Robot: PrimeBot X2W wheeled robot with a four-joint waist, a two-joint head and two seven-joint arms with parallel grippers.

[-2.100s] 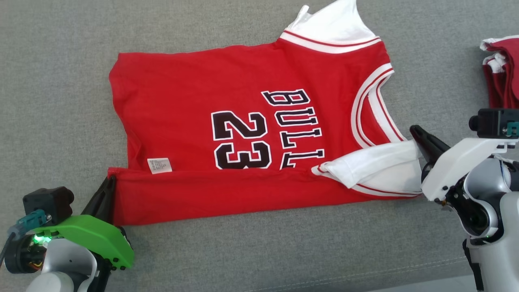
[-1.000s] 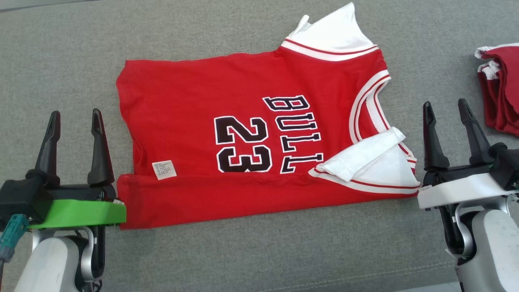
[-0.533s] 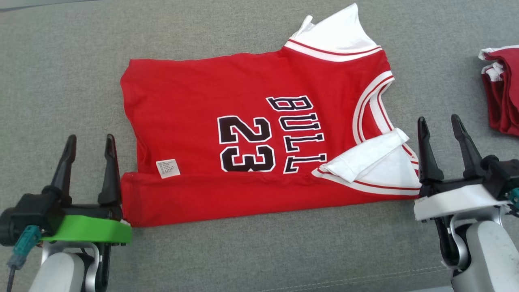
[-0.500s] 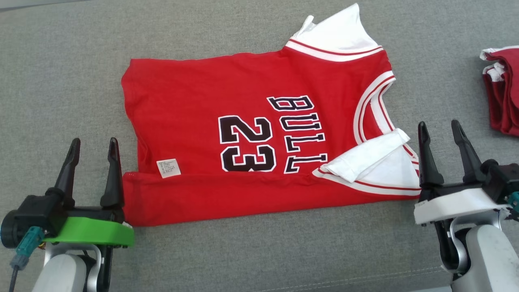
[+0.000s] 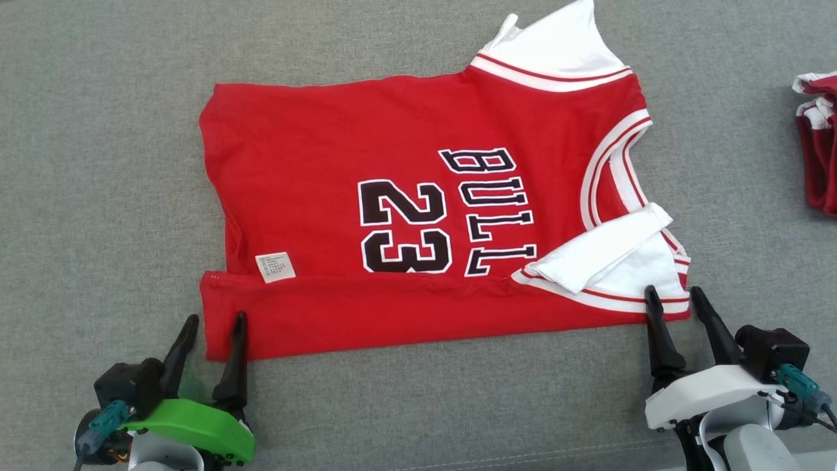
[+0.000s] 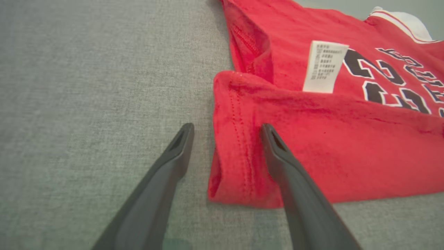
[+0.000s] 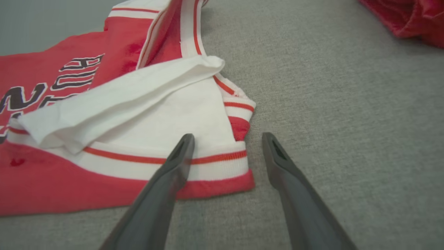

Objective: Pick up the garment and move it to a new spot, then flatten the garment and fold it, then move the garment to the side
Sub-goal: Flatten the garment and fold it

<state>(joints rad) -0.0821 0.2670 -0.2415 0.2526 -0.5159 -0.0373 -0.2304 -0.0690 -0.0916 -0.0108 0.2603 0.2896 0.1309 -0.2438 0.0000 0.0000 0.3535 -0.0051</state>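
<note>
jersey (image 5: 314, 150), near edge folded over, on grey fabric (image 5: 98, 163)

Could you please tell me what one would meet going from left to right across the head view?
left gripper → red jersey → right gripper → pile of red garments at the right edge
</note>
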